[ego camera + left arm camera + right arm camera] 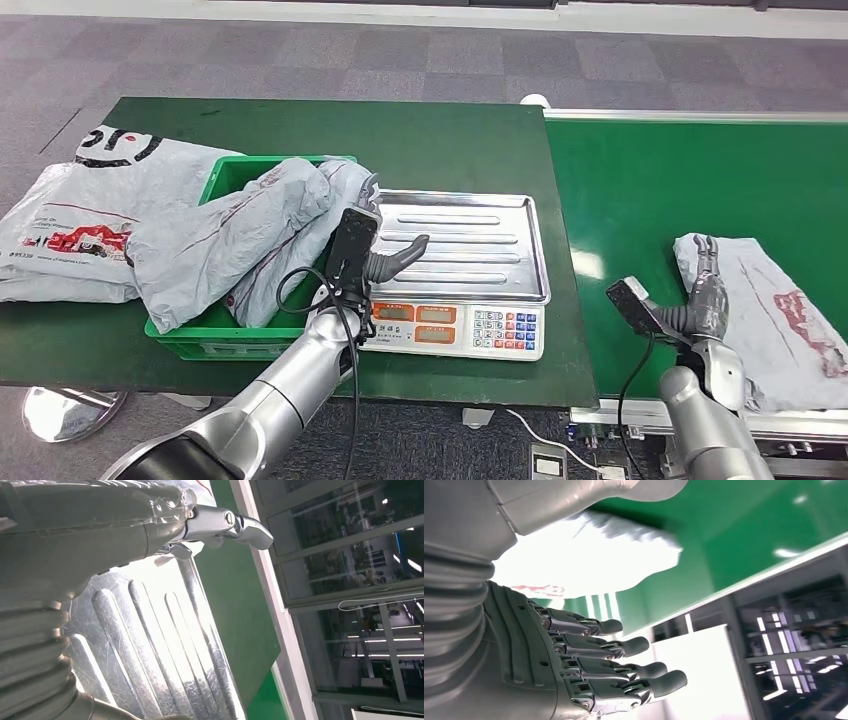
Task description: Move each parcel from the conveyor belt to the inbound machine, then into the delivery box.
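Grey parcel [775,320] probably partly cropped

conveyor parcel [790,320] cut off at right edge, blurred bright in right wrist view

**Things around the work area**

A dark green tabletop [450,135] stands on a grey carpet floor [300,55]. Under the tabletop's near left corner is a round shiny metal base [60,412]. A white cable lies on the floor.
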Robot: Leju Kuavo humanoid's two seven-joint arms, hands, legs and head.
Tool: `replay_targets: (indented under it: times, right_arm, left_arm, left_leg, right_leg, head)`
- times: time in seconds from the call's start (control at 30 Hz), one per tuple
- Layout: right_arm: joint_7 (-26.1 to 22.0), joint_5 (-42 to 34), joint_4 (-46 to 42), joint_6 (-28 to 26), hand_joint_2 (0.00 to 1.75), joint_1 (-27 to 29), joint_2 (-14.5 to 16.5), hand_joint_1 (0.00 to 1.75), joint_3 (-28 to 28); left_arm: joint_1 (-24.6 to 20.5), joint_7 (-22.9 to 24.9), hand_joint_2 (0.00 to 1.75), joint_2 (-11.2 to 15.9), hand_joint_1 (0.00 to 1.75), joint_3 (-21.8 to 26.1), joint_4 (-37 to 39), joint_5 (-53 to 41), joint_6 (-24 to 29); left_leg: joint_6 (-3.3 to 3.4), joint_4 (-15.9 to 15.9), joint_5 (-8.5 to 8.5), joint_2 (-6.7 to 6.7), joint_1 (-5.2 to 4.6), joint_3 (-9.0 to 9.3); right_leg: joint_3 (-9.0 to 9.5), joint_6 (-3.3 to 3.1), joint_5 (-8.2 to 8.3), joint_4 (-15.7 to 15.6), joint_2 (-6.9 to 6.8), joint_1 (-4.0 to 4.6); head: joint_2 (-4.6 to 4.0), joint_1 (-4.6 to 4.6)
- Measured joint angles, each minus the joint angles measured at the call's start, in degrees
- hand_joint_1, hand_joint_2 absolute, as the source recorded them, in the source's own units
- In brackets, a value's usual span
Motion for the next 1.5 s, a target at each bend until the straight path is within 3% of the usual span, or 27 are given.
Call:
replay_targets:
  times: [0.2, 0.37, 1.1, 1.4, 1.5]
  right_arm:
    - [6.39, 15.59, -1.21, -0.02, 1.75, 1.99, 1.10, 0.00, -6.56]
    - [14.26, 23.32, -2.58, -0.04, 1.75, 3.32, 1.64, 0.00, -7.99]
    - [19.92, 26.25, -2.68, -0.04, 1.75, 3.79, 1.98, 0.00, -7.88]
    - [30.40, 26.66, 0.32, -0.04, 1.75, 3.56, -0.47, 0.00, -1.13]
    - [30.79, 25.20, 2.81, -0.04, 1.75, 2.82, -1.16, 0.00, 0.48]
  left_arm:
    - [0.49, -0.32, 1.75, 0.39, 0.00, 0.59, -0.57, -0.74, 0.22]
    - [1.07, -0.75, 1.75, 0.83, 0.00, 2.42, -1.01, -0.47, 0.63]
    - [1.81, -1.39, 1.75, 1.40, 0.00, 5.82, -1.83, 0.40, 0.44]
    - [2.30, -2.72, 1.75, 2.29, 0.00, 9.00, -2.58, 0.49, 0.96]
    - [2.43, -3.04, 1.75, 2.57, 0.00, 10.06, -2.86, 1.00, 1.27]
  left_leg:
    - [0.00, 0.00, 0.00, -0.04, 0.00, -0.01]
    - [0.00, 0.00, 0.00, 0.02, 0.01, -0.01]
    - [0.00, 0.00, 0.00, 0.01, 0.00, -0.01]
    - [0.00, 0.00, 0.01, 0.00, 0.00, -0.01]
    - [0.00, 0.00, 0.00, 0.01, 0.00, -0.01]
  right_leg:
    - [0.01, 0.01, -0.01, 0.00, -0.06, 0.00]
    - [-0.01, 0.01, -0.01, 0.00, 0.00, 0.01]
    - [-0.01, 0.01, -0.01, 0.00, 0.00, 0.00]
    - [0.00, 0.01, -0.01, 0.00, -0.01, 0.00]
    - [0.00, 0.01, -0.01, 0.00, 0.00, 0.00]
  head:
    - [0.00, 0.00]
    - [0.00, -0.01]
    - [0.00, -0.01]
    - [0.00, -0.01]
    - [0.00, 0.00]
